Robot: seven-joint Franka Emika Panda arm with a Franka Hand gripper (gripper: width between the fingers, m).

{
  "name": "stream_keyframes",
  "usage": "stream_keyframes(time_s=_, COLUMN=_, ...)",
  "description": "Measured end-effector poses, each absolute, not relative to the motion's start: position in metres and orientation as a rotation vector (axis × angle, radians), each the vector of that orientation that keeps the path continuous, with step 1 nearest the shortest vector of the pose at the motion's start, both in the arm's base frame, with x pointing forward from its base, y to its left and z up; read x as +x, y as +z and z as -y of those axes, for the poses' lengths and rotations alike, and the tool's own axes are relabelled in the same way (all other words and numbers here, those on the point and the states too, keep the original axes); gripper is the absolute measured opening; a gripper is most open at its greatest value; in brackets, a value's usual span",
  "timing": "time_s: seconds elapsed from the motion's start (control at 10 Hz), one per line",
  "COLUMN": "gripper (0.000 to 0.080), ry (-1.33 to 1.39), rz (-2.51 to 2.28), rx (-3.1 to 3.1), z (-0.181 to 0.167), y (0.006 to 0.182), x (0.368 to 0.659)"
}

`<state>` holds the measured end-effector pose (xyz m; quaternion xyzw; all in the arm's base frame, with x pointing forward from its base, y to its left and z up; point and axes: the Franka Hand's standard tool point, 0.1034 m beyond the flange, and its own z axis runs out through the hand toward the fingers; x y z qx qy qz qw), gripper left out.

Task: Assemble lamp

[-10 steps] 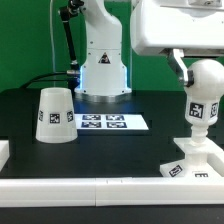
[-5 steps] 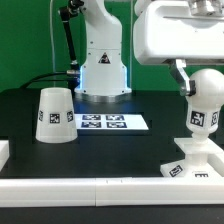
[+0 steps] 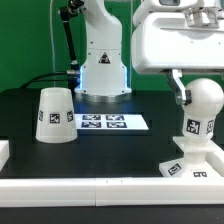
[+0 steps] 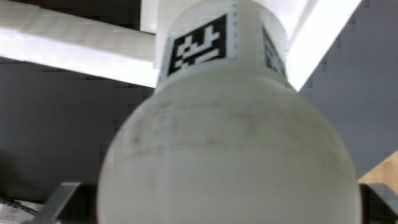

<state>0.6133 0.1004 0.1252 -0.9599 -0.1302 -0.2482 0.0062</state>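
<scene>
**Bulb at the base, shade waiting**

My pincer [image 3: 197,92] was pinching the bulb [image 3: 196,130] by its round head. One finger [image 3: 179,88] showed against the side of the head in the exterior view, and the other was hidden behind it. In the wrist view the bulb filled about half the picture.

The bulb's foot met the flat square base [image 3: 178,169], which lay near the front of the bench [image 3: 110,150] at the exterior view's right. The bulb leaned a little, head toward that view's right. I could not tell whether its foot sat in the socket.

The shade [image 3: 54,115] stood mouth-down, well apart at the exterior view's left, beside the marker board [image 3: 103,122].

I judged the step in hand to be fitting the bulb into the base, with the shade not yet begun. The next move called for bringing the bulb upright over the socket. It then needed working home gently, since nothing pinned the base and a sideways push could slide it.
</scene>
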Motion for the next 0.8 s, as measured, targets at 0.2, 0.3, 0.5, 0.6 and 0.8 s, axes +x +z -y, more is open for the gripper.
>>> stream_keyframes(time_s=0.2, gripper=0.0576, ry=-0.86, rz=0.408, rx=-2.991, z=-0.0999, y=0.1252, x=0.6138)
stream_keyframes(time_s=0.3, gripper=0.0576, ry=-0.902, rz=0.407, rx=-2.984, z=-0.0997, y=0.1255, x=0.6143)
stream_keyframes(time_s=0.5, gripper=0.0576, ry=-0.92, rz=0.406, rx=-2.981, z=-0.0991, y=0.1256, x=0.6146)
stream_keyframes(time_s=0.6, gripper=0.0576, ry=-0.92, rz=0.405, rx=-2.982, z=-0.099, y=0.1255, x=0.6146)
stream_keyframes(time_s=0.8, gripper=0.0691, ry=-0.92, rz=0.405, rx=-2.982, z=-0.099, y=0.1255, x=0.6146)
